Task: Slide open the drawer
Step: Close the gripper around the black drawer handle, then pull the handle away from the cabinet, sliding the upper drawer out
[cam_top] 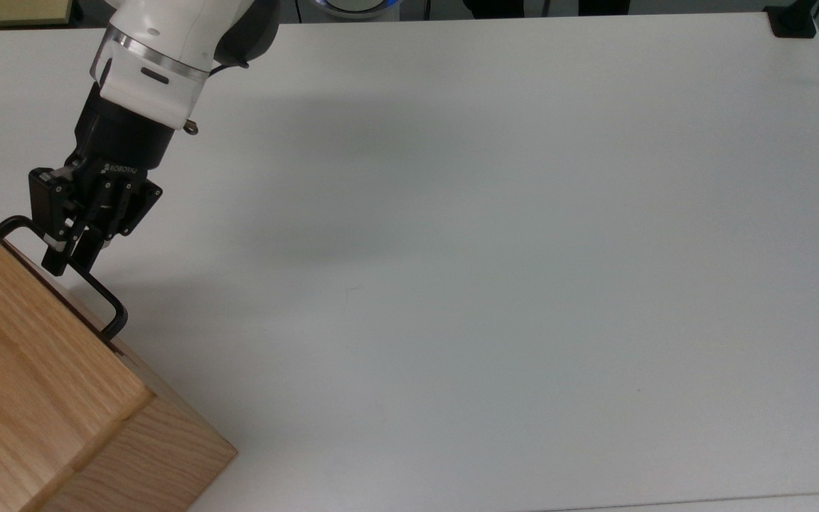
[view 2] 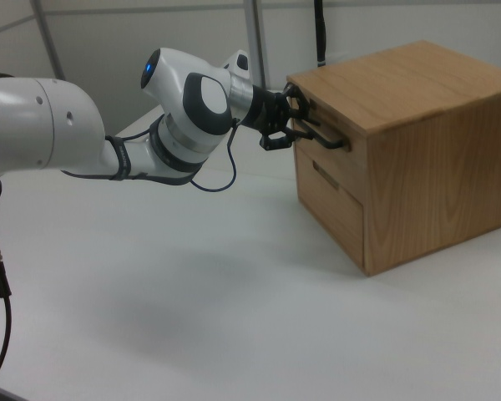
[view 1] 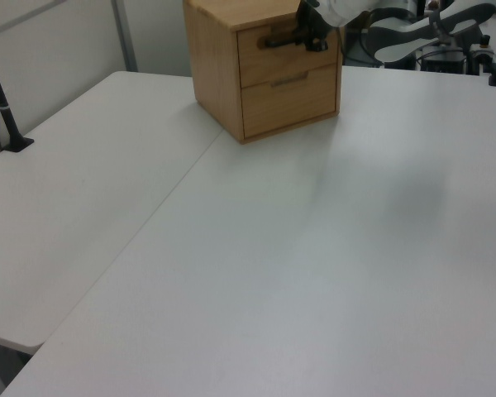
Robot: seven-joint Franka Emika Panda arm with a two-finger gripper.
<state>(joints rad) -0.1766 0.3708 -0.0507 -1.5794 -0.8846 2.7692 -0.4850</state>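
Note:
The drawer (view 1: 271,56) is the upper one of a light wooden cabinet (cam_top: 33,398). Its front sits flush with the cabinet face. A long black bar handle (cam_top: 100,295) sticks out from it. My gripper (cam_top: 71,257) reaches in from the top view's upper left, its fingers drawn together around the bar near one end. In the right view the gripper (view 2: 296,127) meets the handle (view 2: 327,139) on the upper drawer (view 2: 319,165). In the left view the gripper (view 1: 307,35) covers the right end of the handle (view 1: 277,40).
A lower drawer (view 1: 288,101) with a cut-out finger slot sits under the upper one. The white table (cam_top: 495,235) spreads wide to the top view's right. A black clamp post (view 1: 4,112) stands at the left view's left edge.

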